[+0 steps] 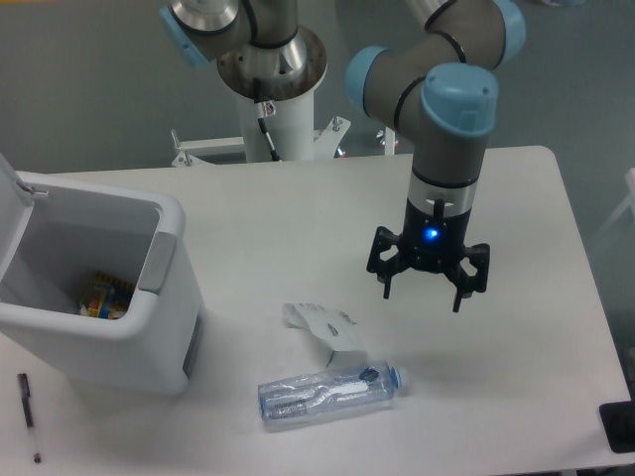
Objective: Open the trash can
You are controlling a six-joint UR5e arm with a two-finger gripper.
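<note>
The trash can [149, 342] is a big white boxy bin at the table's left edge. Its lid [10, 213] is swung up on the far left, so the inside shows, with colourful litter [104, 295] at the bottom. A grey push-bar [159, 261] runs along the right rim. My gripper [425, 298] hangs open over the table's right-middle, well to the right of the bin, with nothing between its fingers.
A crumpled white paper carton [327, 332] and a clear plastic bottle [332, 390] lie near the front, between bin and gripper. A black pen [29, 416] lies at the front left. A dark object [619, 426] sits at the front right corner.
</note>
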